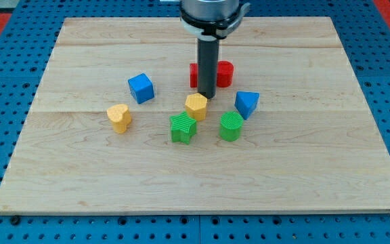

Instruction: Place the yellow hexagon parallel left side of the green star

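Note:
The yellow hexagon (196,106) sits near the board's middle, just above and slightly right of the green star (183,128), almost touching it. My tip (206,97) is at the hexagon's upper right edge, touching or nearly touching it. The dark rod rises from there to the arm at the view's top.
A red block (223,73) lies behind the rod, partly hidden. A blue cube (141,88) is at the upper left, a yellow heart-like block (119,117) at the left, a green cylinder (231,126) right of the star, a blue triangular block (247,104) further right. The wooden board (317,169) is edged by blue pegboard.

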Controlling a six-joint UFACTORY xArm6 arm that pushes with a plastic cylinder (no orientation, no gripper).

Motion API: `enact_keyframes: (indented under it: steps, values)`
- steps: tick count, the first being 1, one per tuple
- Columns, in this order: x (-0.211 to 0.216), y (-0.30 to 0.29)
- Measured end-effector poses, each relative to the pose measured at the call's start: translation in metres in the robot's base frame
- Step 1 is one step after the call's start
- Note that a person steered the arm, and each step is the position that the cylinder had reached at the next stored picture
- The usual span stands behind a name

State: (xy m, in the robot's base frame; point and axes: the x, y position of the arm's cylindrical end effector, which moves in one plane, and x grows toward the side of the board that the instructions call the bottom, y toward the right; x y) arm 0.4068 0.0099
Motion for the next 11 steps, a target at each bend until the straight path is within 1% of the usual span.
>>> enact_keyframes:
  steps: [2, 3, 6, 9, 10, 11]
  values:
    - [0.015, 0.042]
    - [0.016, 0.015]
    - [0.022, -0.018]
    - [0.026, -0.02]
    - [0.038, -0.029]
    - [0.039, -0.068]
